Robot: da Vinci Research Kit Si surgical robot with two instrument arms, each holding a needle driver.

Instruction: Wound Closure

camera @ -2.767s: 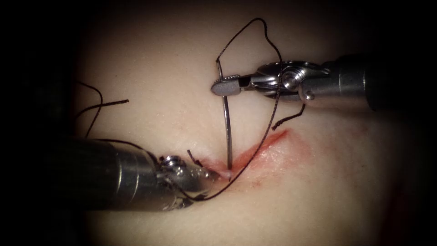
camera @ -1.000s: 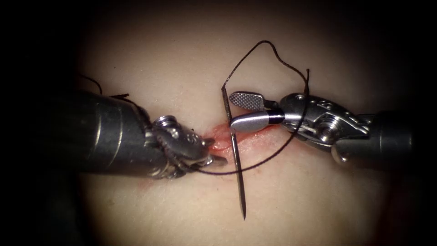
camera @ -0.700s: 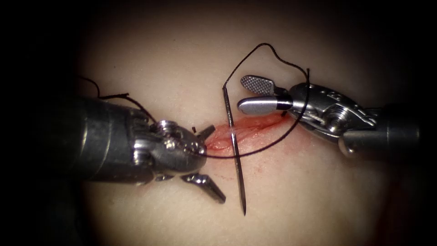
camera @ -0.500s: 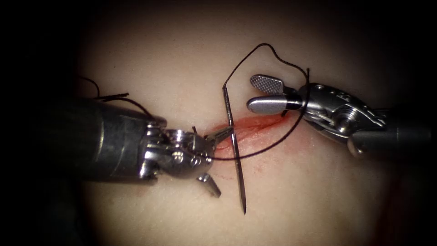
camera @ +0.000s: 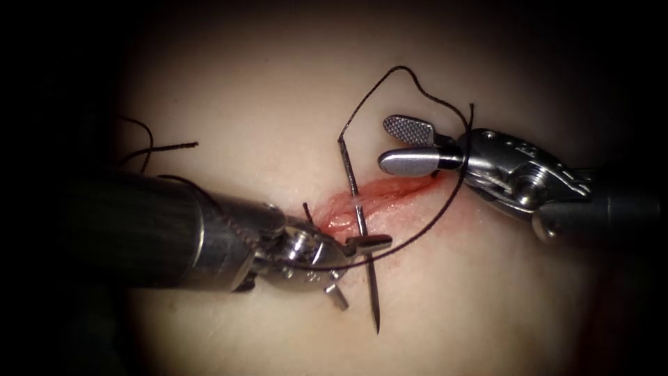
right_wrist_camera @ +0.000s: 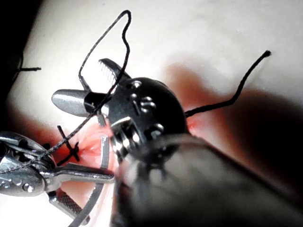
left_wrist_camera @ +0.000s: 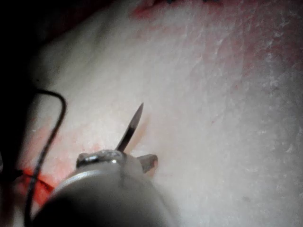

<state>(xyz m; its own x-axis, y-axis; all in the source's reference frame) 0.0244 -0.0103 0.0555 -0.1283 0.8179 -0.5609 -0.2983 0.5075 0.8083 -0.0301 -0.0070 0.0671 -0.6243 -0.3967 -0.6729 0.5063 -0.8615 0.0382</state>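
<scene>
1. Needle first: the thin curved steel needle ran through the tissue at the cut, with its sharp tip poking out nearest the camera, free over the skin below the wound, and its blunt tail end sticking up on the far side.
2. Left arm's silver wristed needle driver sat just left of the exposed tip end, jaws spread pretty wide. One jaw lay across the needle shaft right below the cut and the other pointed down toward the camera, so it wasn't clamped on anything. The left wrist view had the needle tip rising just past the tool.
3. Pale pork-belly tissue had the red slit-shaped cut running across the middle, with red fluid smeared around its right end.
4. Thin black suture thread came off the needle's tail, looped up and over, then swung down in front of the right tool and back across the cut toward the left tool.
5. Right arm's silver needle driver hung farther back, up and right of the cut, jaws parted and empty, close beside the needle's tail but not touching it.
6. Short black cut thread ends lay on the skin far left.
</scene>
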